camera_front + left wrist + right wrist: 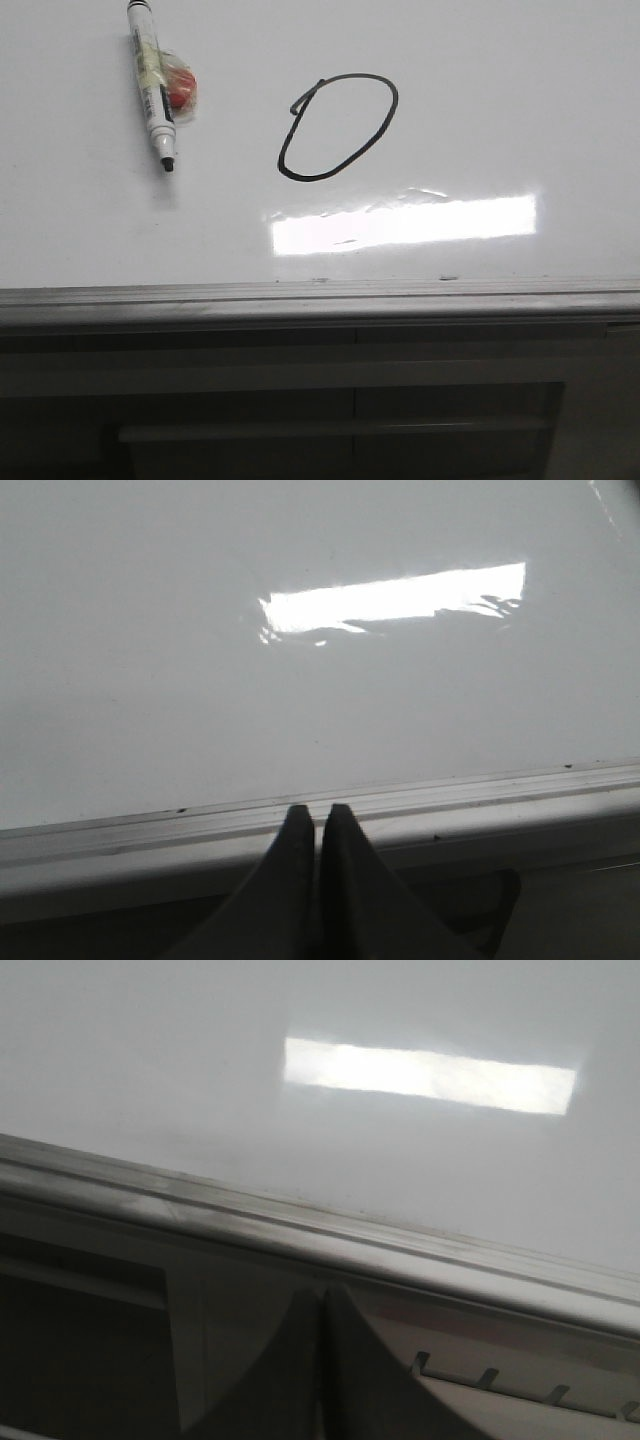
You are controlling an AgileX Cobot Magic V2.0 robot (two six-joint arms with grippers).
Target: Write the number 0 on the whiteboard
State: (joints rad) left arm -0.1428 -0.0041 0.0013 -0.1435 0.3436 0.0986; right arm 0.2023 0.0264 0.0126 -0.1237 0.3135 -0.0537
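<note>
The number 0 (337, 126) is drawn in thin black line as a slanted oval with a small tail at its upper left, in the middle of the whiteboard (500, 110). A white marker pen (152, 85) with a black tip lies at the far left of the board, uncapped. Neither arm shows in the front view. My left gripper (320, 810) is shut and empty over the board's grey rail (150, 825). My right gripper (322, 1295) is shut and empty, below the rail (300, 1230). The whiteboard fills the far part of both wrist views (150, 630) (150, 1050).
A red object in clear wrap (181, 88) lies beside the pen. A bright rectangular glare (400, 222) sits near the board's front edge. Below the rail is a dark grey panelled cabinet front (330, 420).
</note>
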